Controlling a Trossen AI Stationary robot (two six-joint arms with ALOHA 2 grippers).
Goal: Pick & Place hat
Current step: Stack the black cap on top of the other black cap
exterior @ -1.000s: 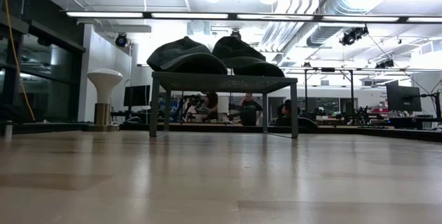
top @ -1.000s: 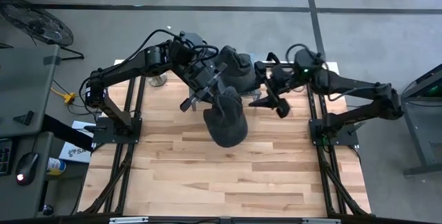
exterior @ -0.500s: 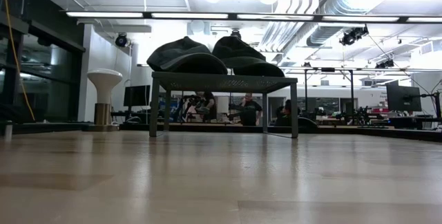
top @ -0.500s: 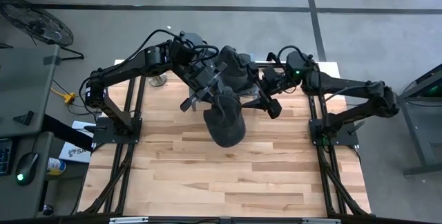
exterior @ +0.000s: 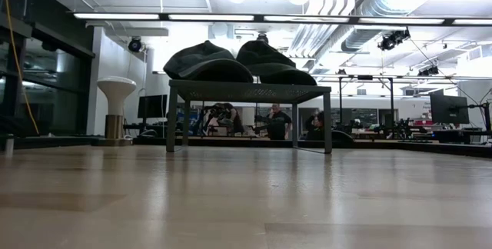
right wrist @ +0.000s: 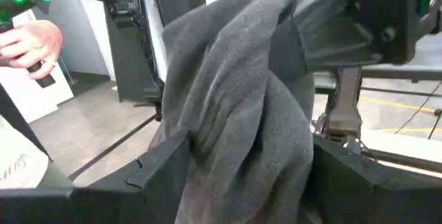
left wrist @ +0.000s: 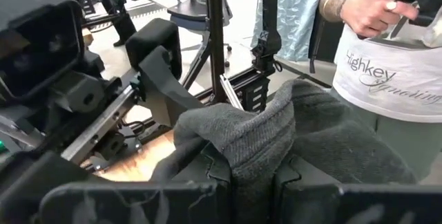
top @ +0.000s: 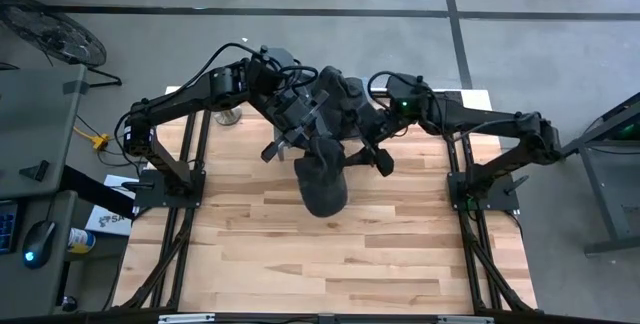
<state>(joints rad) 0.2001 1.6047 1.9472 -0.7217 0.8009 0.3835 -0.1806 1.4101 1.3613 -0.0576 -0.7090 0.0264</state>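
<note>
You have a pale wooden table (top: 330, 254) on a grey floor, and from above its near half lies bare while all the work crowds the far edge. On the left, your left arm reaches in from its post, and its left gripper (top: 318, 132) is clenched on a fold of the grey hat (top: 325, 179); the left wrist view shows that knit fold pinched between the dark fingers (left wrist: 214, 175), though the fingertips are buried in cloth. The hat hangs from that grip above the table's far middle, its lower end drooping toward you, and you cannot tell from above whether it touches the wood. Just right of it, the right gripper (top: 372, 151) stands released, its jaws wide, one finger (right wrist: 148, 172) on either side of the hanging cloth in the right wrist view; whether the pads touch the fabric is hard to make out. Behind the hat, the stand and its other hats are mostly covered by the arms from above; the low view shows two dark hats (exterior: 207, 61) on a raised rack (exterior: 246, 91). A person's hand (left wrist: 366, 10) holding something dark shows beyond the table, cut off at the picture's edge.
</note>
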